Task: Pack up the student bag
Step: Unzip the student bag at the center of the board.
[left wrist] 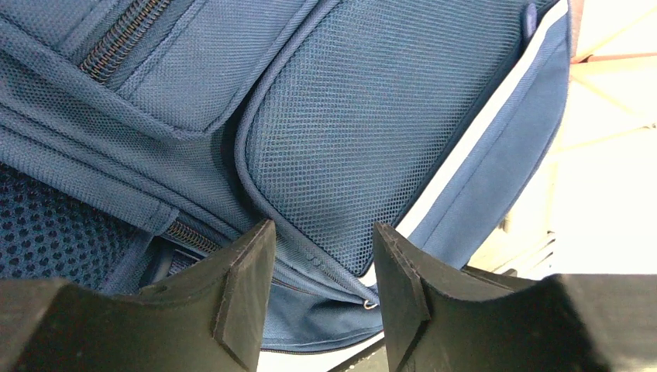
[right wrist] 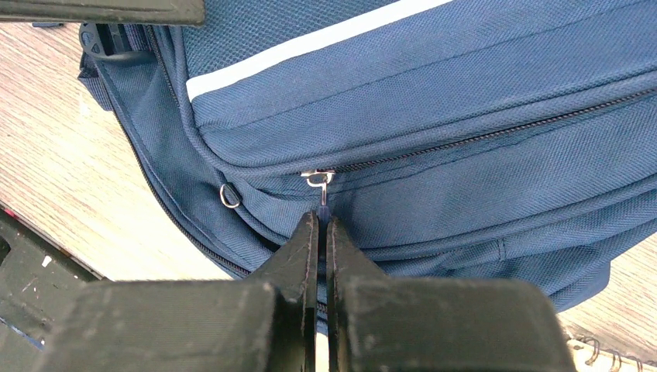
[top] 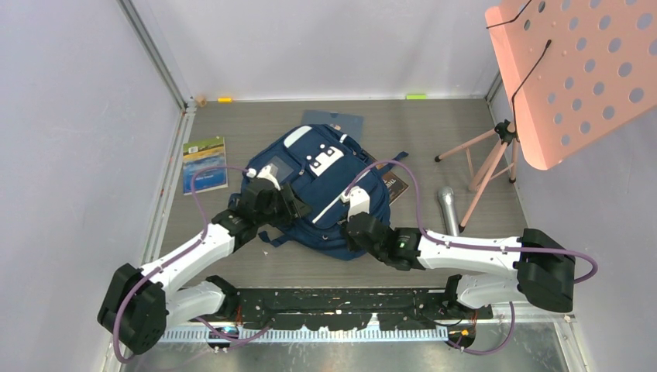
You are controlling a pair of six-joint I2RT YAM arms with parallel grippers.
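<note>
Pale walls close in a grey wood-grain table (top: pixel 232 124), with both arms bolted at its near edge. At the middle of the table lies the bag (top: pixel 325 190), navy, front up, with white patches on its pocket.

At the bag's near left side is the left gripper (top: pixel 271 203). In the left wrist view its fingers (left wrist: pixel 248 294) stand apart with nothing clamped between them. A navy front pocket (left wrist: pixel 372 132) with a white stripe along one edge fills the space beyond. Whether the fingertips touch the fabric cannot be told.

At the bag's near right side is the right gripper (top: pixel 358 225). In the right wrist view its fingers (right wrist: pixel 306 248) are pressed together on a zip pull (right wrist: pixel 321 186), whose metal slider sits at the end of a closed zip line running to the right. A small metal ring (right wrist: pixel 228 195) hangs on the seam just left of it.

Left of the bag, apart from it, lies a book (top: pixel 204 164) with a green and blue cover. A blue folder (top: pixel 335 120) lies at the bag's far end. A dark book (top: pixel 393 186) pokes out from under the right side, and near it lies a silver cylinder (top: pixel 448 208). At the right stands a pink tripod (top: pixel 488 159) beside a pink perforated board (top: pixel 581 70).
</note>
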